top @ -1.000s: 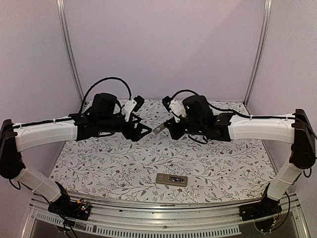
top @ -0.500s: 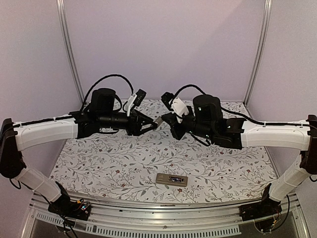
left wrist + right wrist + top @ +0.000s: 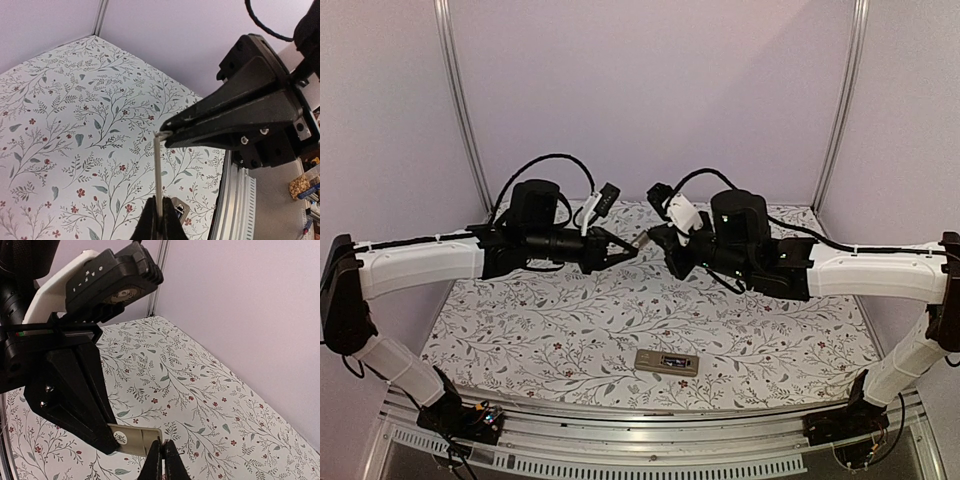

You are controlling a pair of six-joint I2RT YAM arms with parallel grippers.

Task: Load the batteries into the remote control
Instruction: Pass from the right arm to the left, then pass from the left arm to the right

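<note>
The remote control [image 3: 667, 362] lies flat near the table's front edge, open battery compartment up; in the left wrist view part of the remote control [image 3: 179, 210] shows far below. High above the table's middle, a small flat grey cover piece [image 3: 643, 241] hangs between both grippers. My left gripper [image 3: 630, 246] is shut on one end of it, and the cover [image 3: 160, 170] appears edge-on as a thin strip rising from the left gripper [image 3: 158, 199]. My right gripper [image 3: 656, 240] is shut on the other end; the cover [image 3: 131, 437] shows its flat face beside the right gripper [image 3: 162, 442]. The batteries show in the remote control's open compartment.
A floral-patterned cloth [image 3: 520, 330] covers the table. Lilac walls with metal corner posts [image 3: 460, 110] close the back and sides. A metal rail [image 3: 650, 455] runs along the front edge between the arm bases.
My left gripper has reached the cover's free end and shut on it. The right arm swung its held cover toward the left gripper a second ago and has since moved only slightly.
</note>
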